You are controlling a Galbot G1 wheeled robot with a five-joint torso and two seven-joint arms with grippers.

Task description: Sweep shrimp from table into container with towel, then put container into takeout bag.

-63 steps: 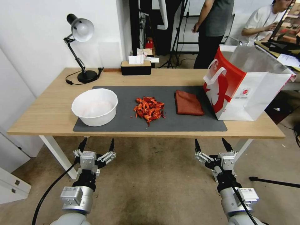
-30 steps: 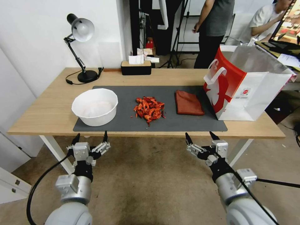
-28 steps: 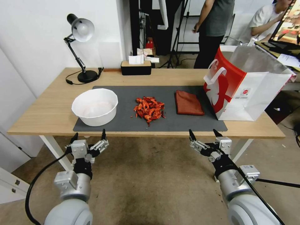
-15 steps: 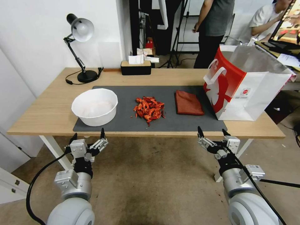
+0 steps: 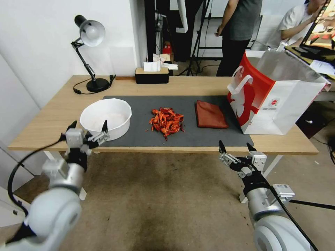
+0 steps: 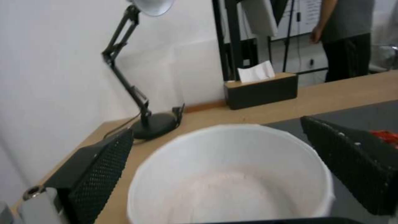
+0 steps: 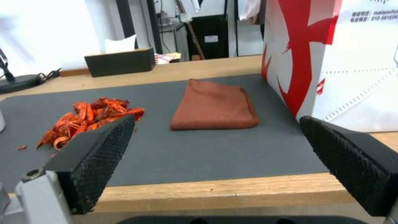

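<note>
Counter (image 5: 52, 129) is approached by both end effectors, jaws apart: left end effector (image 5: 88, 128) at the container (image 5: 106, 118), right end effector (image 5: 234, 147) below the towel (image 5: 210, 115). The thin container could be knocked aside if clipped.

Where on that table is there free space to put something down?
Bare mat lies in front of the shrimp and towel, and bare wood between the lamp and tissue box. It is crowded where the left gripper nears the bowl, and beside the bag.

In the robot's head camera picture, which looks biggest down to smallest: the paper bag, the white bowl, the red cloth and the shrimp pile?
1. The paper bag, clearly the largest.
2. The white bowl.
3. The red cloth and the shrimp pile look about the same, too close to rank.
</note>
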